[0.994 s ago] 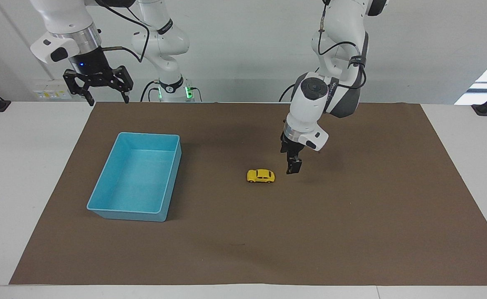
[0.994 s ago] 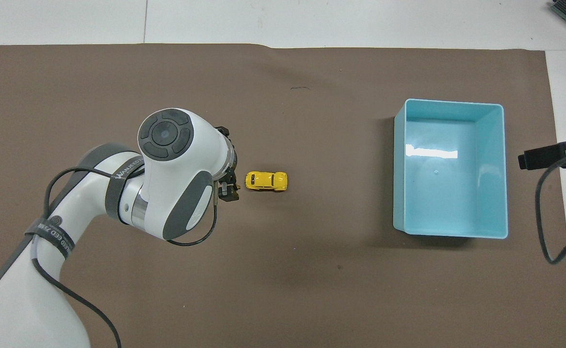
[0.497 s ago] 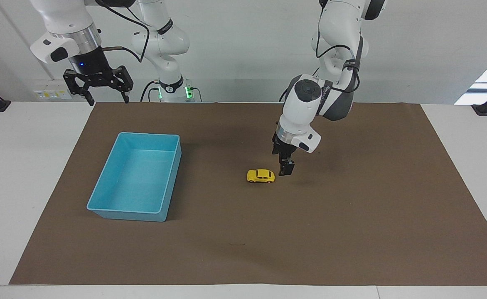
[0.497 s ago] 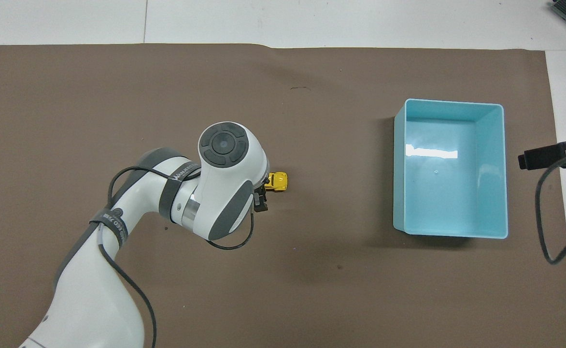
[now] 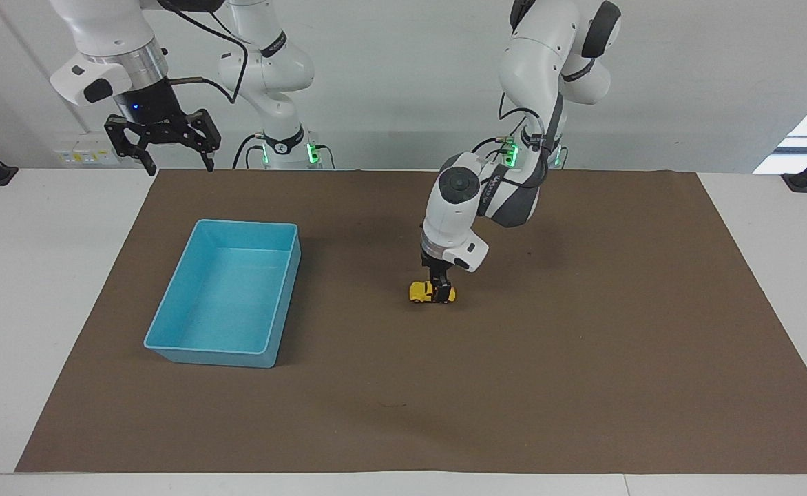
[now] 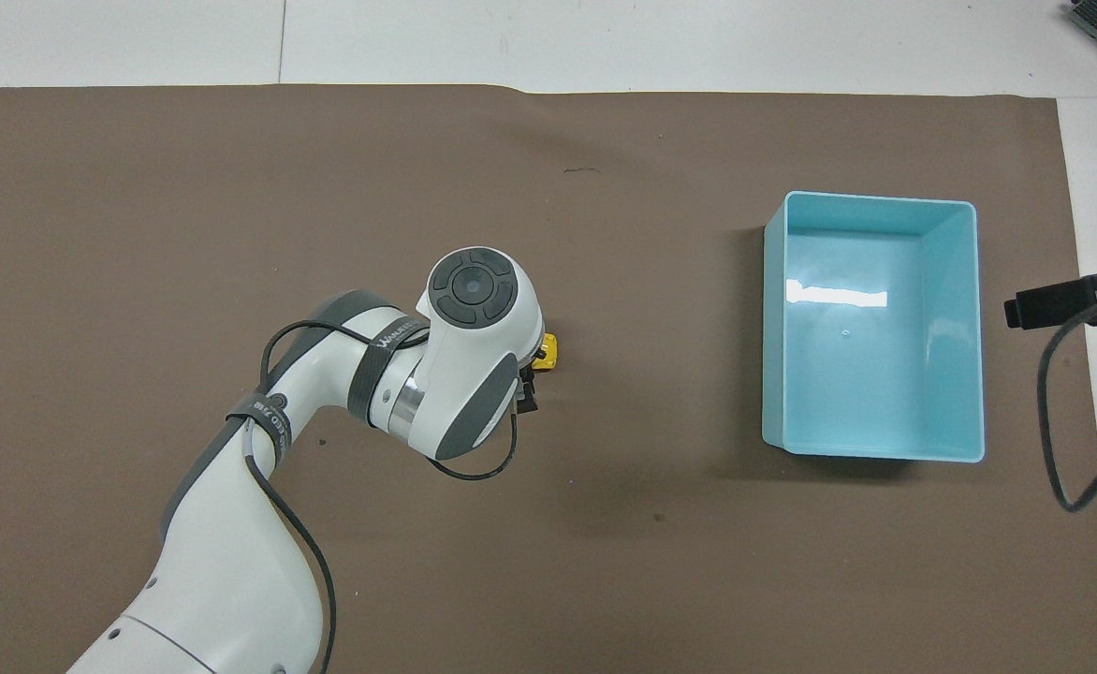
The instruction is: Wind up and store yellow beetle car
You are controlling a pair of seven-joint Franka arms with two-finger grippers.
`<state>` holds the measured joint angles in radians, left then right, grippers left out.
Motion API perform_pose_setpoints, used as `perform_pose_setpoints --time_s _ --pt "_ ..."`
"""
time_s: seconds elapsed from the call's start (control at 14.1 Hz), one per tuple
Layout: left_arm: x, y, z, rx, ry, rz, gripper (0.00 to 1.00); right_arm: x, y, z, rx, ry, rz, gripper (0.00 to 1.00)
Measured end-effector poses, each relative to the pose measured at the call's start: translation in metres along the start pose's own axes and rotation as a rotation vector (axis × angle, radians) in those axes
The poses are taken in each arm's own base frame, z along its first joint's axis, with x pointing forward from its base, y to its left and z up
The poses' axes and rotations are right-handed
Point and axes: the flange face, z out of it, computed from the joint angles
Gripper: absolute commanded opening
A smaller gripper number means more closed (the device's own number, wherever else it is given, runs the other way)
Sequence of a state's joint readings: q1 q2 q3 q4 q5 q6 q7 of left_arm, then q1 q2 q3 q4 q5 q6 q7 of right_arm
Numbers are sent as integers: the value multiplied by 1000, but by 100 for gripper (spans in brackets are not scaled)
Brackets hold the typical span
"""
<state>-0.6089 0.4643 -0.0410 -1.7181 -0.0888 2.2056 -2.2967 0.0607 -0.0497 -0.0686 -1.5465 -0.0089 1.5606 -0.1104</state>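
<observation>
Overhead view shows the brown mat point(image 6: 230, 187) covering most of the table, and the yellow beetle car point(image 6: 548, 352) sits on it near the middle, mostly hidden under the left arm's wrist. From the facing view the car point(image 5: 420, 292) stands on its wheels on the mat point(image 5: 582, 358), well apart from the blue bin point(image 5: 169, 343), toward the left arm's end of the table from it. The left gripper point(image 5: 441, 289) is down at the car, its dark fingers point(image 5: 443, 286) standing astride the car's body with the jaws spread wide; whether the pads already press the car's sides cannot be told. The car rests on the mat, not lifted. The bin point(image 6: 977, 337) lies flat on the mat with nothing in it. The right gripper point(image 5: 162, 148) hangs high, at the bin's end of the table, its fingers spread wide and holding nothing; that arm waits.
</observation>
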Motion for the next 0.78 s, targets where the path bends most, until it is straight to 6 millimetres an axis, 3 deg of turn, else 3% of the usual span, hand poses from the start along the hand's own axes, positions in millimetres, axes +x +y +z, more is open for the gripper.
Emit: perform_pose_setpoints --time_s 0.14,0.5,0.57,0.78 --pt "0 1 0 -1 0 -2 83 0 0 0 0 0 0 100" --pt "1 3 -1 -11 -6 -6 79 0 0 0 0 0 0 100" --pt "1 3 -1 -11 -6 -6 74 0 0 0 0 0 0 100" --pt "2 4 0 -12 -6 -9 33 0 0 0 0 0 0 100"
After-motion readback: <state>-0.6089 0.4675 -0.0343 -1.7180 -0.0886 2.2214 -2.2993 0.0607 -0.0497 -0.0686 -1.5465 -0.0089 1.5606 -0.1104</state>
